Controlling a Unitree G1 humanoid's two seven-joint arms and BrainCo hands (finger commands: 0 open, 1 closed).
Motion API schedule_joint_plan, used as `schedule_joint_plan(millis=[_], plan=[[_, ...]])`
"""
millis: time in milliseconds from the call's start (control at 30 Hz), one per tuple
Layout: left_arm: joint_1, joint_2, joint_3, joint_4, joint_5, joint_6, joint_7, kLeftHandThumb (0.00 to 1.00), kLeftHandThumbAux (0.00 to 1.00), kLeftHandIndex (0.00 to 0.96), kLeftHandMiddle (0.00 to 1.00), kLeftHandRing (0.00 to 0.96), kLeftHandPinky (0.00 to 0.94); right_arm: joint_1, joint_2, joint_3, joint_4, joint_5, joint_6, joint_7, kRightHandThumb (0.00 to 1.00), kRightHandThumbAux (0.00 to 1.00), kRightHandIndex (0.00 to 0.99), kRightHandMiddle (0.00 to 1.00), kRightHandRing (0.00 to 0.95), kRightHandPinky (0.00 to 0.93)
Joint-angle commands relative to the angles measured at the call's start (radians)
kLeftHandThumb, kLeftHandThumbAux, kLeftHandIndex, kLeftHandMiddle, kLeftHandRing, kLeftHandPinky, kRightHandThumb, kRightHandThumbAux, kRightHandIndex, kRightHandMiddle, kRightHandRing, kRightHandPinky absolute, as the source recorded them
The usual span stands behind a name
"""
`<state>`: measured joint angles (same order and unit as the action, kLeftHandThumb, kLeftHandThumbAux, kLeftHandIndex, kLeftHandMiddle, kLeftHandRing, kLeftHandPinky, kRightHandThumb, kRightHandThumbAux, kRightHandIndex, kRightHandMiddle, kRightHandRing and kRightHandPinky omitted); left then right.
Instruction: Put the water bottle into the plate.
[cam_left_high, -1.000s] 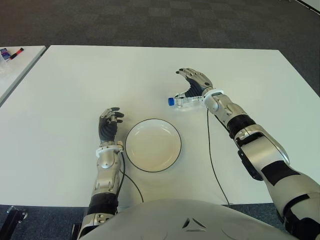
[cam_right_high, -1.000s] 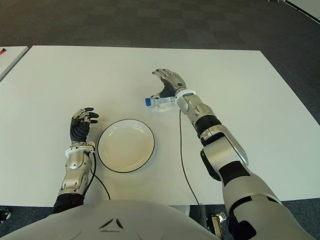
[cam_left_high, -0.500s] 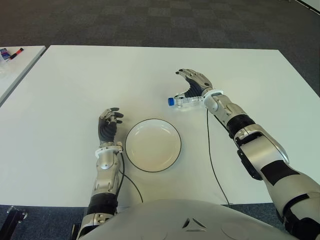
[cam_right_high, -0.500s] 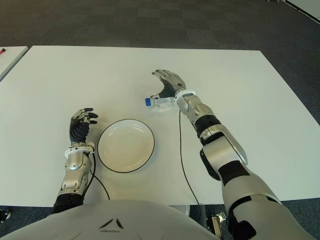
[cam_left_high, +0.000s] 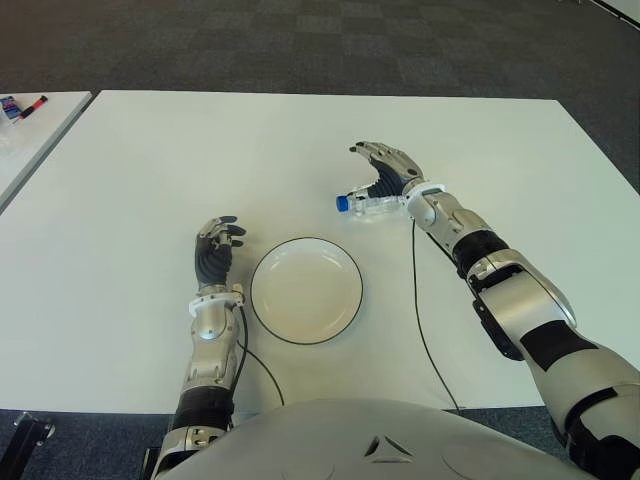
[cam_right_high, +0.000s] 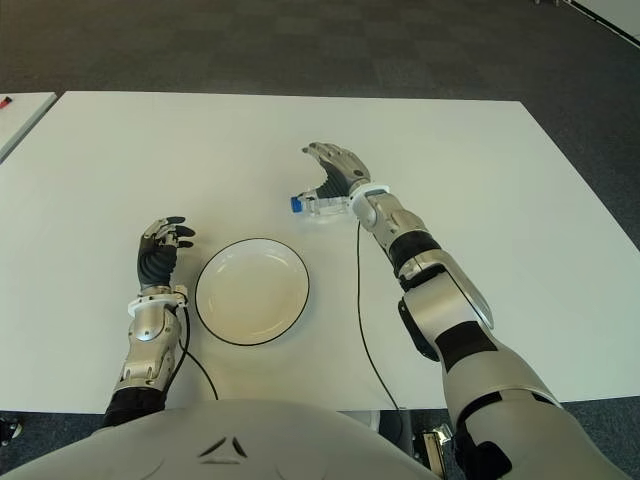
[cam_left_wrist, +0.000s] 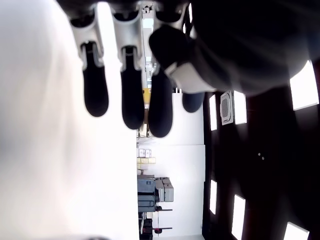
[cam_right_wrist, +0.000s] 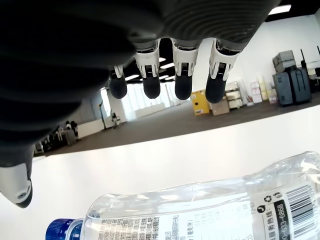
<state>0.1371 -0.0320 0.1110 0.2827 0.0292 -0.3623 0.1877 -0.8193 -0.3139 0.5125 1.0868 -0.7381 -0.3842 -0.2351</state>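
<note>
The right hand (cam_left_high: 385, 170) arches wide over the lying bottle (cam_left_high: 368, 204), hiding its base; left hand (cam_left_high: 216, 250) idles beside the plate (cam_left_high: 306, 290), fingers relaxed.

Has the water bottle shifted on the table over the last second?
No. The water bottle lies as before beyond the plate, under the open right hand.

Two head cameras are looking down from above at the same white table (cam_left_high: 150, 150), side by side. Each wrist camera is sitting very close under its own hand, looking out past the fingers (cam_right_wrist: 150, 82).
</note>
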Motion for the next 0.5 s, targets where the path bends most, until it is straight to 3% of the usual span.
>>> schedule_joint_plan(millis=[33, 500], plan=[[-0.005, 0.006, 0.004, 0.012, -0.004, 0.018, -0.009, 0.944, 0.655, 0.385, 0.526, 0.472, 0.509, 0.014, 0.009, 0.004, 0.016, 0.008, -0.003, -0.004, 0.125, 0.524, 0.000, 0.025, 0.061, 0.121], [-0.008, 0.007, 0.007, 0.021, -0.007, 0.006, -0.005, 0.944, 0.655, 0.386, 0.524, 0.471, 0.493, 0.025, 0.012, 0.004, 0.025, 0.010, -0.003, -0.013, 0.138, 0.541, 0.000, 0.038, 0.080, 0.143]])
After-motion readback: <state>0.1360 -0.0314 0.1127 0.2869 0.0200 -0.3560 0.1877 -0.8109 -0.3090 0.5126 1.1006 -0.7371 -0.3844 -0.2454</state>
